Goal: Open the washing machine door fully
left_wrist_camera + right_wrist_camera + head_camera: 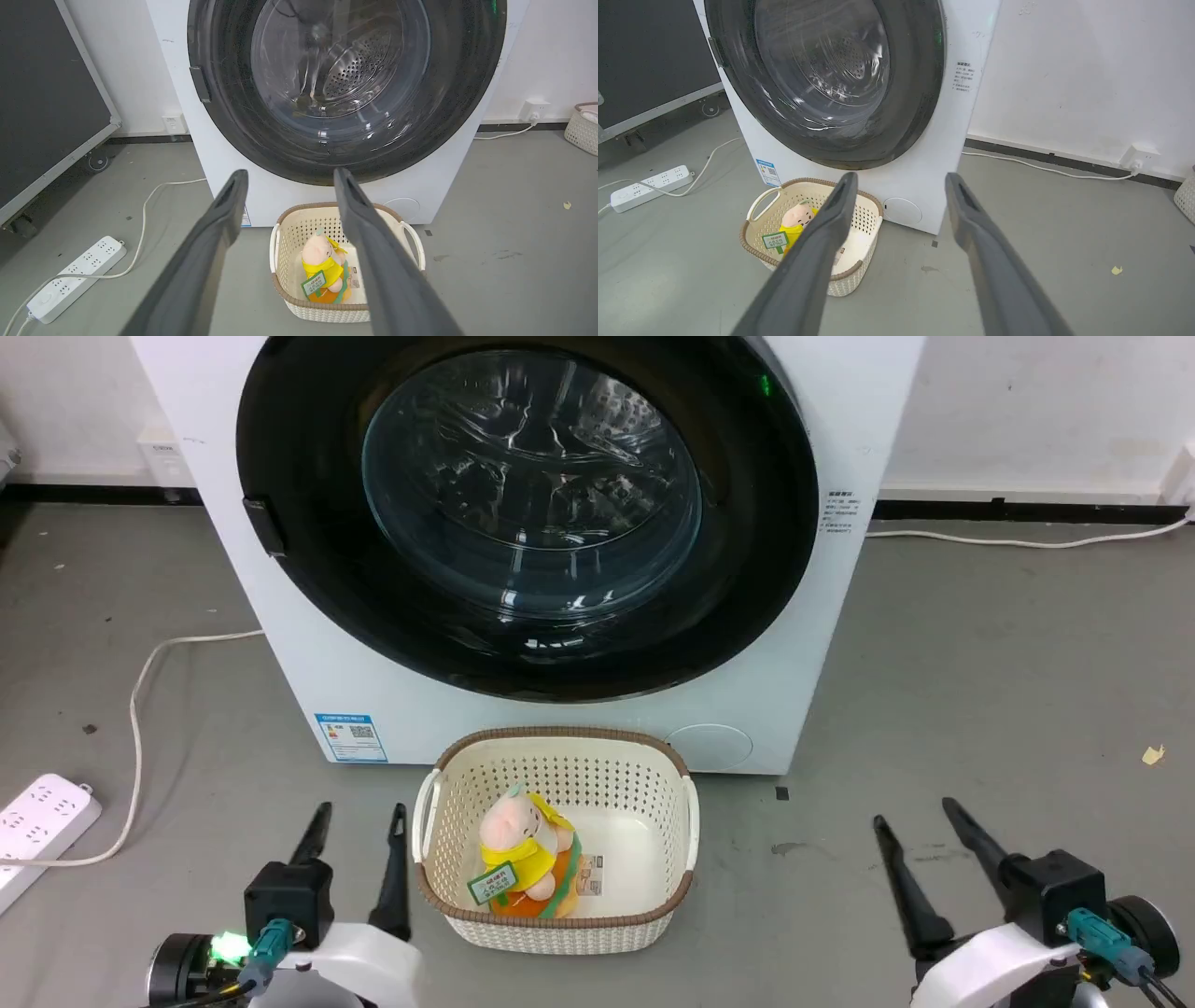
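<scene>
The white washing machine (579,709) stands straight ahead, its big glossy black round door (299,569) lying flat against the front, closed. The door's glass bowl window (530,485) shows the steel drum behind it, and a small black latch (264,525) sits on its left rim. My left gripper (359,814) is open at the lower left, well short of the machine. At the lower right my right gripper (915,810) is open too. Both hold nothing. The door (224,112) and latch (200,84) also fill the top of the left wrist view, and the door (920,93) shows in the right wrist view.
A cream perforated basket (439,784) with a plush toy (523,854) stands on the grey floor right before the machine, between my grippers. A white power strip (37,821) and its cable (140,681) lie at the left. Another cable (1027,539) runs along the right wall.
</scene>
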`<state>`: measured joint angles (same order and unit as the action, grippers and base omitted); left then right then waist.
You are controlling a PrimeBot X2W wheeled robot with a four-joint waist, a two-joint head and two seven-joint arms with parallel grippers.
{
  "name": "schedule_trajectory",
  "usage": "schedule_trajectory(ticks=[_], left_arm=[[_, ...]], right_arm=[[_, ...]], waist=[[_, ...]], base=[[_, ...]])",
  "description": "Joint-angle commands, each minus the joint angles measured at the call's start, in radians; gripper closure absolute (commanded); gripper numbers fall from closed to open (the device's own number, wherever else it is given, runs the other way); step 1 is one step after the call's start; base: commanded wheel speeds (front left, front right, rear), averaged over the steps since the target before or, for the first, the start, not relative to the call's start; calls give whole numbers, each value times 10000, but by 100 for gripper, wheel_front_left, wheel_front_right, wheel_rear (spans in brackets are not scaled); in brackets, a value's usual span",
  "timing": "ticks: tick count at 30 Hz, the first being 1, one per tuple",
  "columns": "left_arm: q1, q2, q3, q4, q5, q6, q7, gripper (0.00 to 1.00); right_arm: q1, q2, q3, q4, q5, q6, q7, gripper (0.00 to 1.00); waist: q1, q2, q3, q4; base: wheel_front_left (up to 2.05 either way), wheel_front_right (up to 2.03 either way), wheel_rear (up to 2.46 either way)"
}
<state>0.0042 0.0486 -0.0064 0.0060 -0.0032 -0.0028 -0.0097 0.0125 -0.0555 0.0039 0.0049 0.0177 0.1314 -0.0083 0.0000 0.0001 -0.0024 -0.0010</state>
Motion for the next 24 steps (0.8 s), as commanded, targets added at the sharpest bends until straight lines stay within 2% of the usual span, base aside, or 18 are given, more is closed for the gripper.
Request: schedule_trajectory(ticks=[1, 24], left_arm=[[0, -2, -6, -2, 2, 0, 5, 100], [-7, 3, 3, -12, 7, 5, 23, 100]], right_arm=[[0, 0, 2, 0, -2, 0, 7, 100], [-21, 7, -3, -8, -32, -1, 33, 100]], waist=[[0, -1, -1, 0], [0, -1, 3, 1]], base=[[0, 0, 0], [0, 0, 0]])
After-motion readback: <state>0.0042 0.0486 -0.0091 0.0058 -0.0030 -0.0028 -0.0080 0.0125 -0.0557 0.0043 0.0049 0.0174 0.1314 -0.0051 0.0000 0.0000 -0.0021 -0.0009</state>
